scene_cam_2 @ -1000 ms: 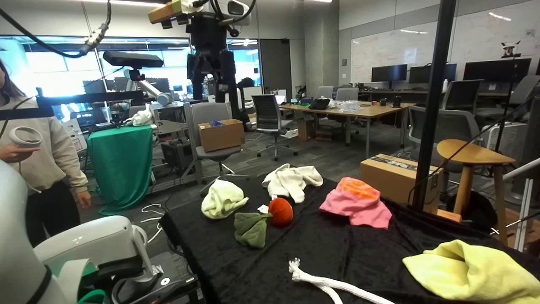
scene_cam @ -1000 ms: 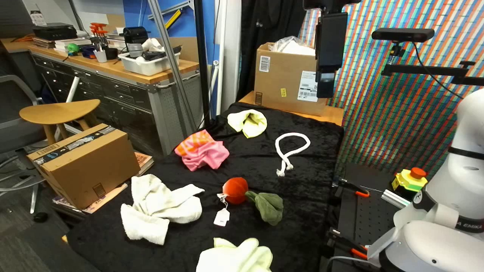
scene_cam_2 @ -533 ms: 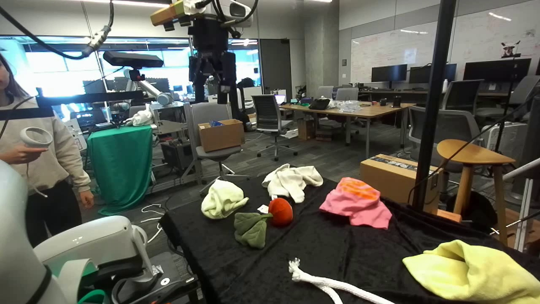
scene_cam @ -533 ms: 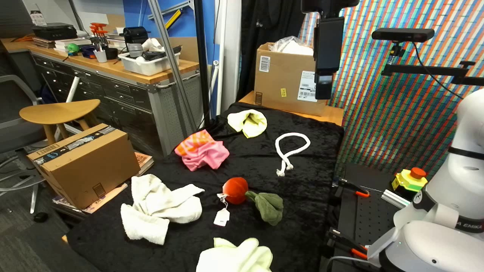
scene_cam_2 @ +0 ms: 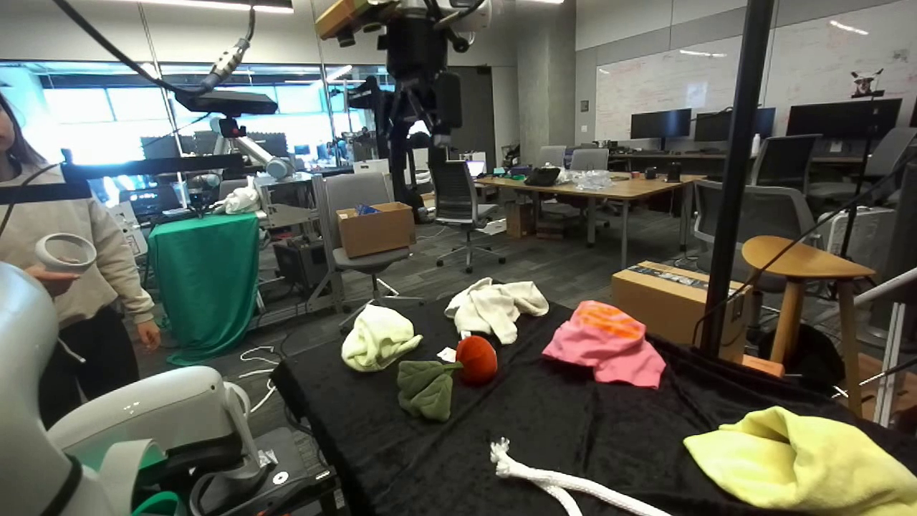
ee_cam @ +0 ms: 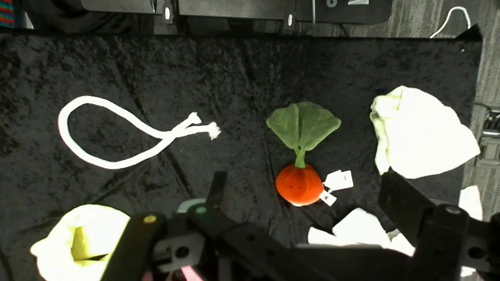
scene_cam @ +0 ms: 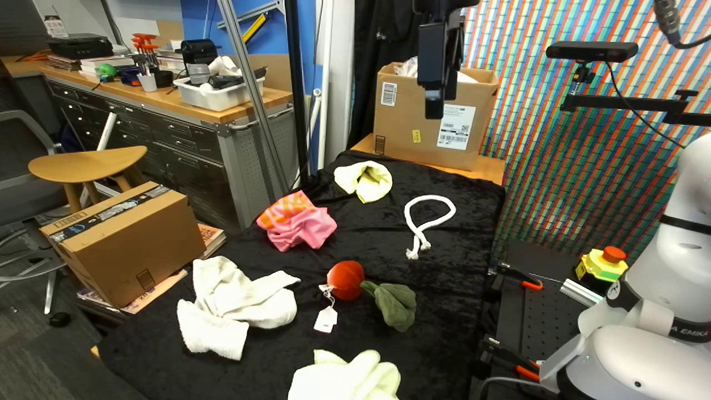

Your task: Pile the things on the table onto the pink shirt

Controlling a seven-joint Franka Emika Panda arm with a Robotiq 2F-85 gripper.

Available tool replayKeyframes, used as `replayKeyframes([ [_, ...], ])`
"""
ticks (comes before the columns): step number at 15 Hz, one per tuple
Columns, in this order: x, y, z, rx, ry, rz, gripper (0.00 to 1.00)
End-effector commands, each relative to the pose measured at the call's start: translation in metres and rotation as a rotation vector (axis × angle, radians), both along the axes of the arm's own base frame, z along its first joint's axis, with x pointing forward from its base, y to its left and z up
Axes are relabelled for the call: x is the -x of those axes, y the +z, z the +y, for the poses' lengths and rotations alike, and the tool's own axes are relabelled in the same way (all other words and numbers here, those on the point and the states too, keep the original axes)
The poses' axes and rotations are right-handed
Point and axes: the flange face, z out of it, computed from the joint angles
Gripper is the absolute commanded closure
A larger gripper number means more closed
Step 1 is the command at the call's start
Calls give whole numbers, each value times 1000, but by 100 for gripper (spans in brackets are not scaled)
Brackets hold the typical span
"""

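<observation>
The pink-and-orange shirt (scene_cam: 296, 221) is seen crumpled on the black velvet-covered surface (scene_cam: 444, 355), with nothing piled on it yet. Near the shirt, toward the robot arm (scene_cam: 644, 355), a plush radish (ee_cam: 299, 185) is laid; it is judged light and squashy, best gripped across its round red body, though its loose white tags (ee_cam: 338, 180) might be snagged. Also on the shirt's arm side, a white rope loop (ee_cam: 166, 135) is spread; limp handling should be expected, with a hold best taken where its ends cross. The shirt is flanked by a yellow-green cloth (scene_cam_2: 809, 459) and, opposite, a white cloth (scene_cam: 261, 305), while a pale yellow cloth (scene_cam_2: 378, 338) is found well apart from it. All three are judged soft, so raised folds should be pinched. The end effector (ee_cam: 305, 187) is held above the surface, fingers (ee_cam: 402, 205) spread, nothing gripped. Just beyond the shirt, a black pole (scene_cam_2: 741, 143) must be kept clear of.
</observation>
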Motion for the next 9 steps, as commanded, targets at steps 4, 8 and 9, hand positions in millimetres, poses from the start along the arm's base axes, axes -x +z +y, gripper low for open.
replayKeyframes([
  [4, -62, 6, -54, -8, -180, 3, 0],
  [8, -94, -8, -86, -40, -256, 17, 0],
  [9, -102, -12, -94, -44, -271, 19, 0],
])
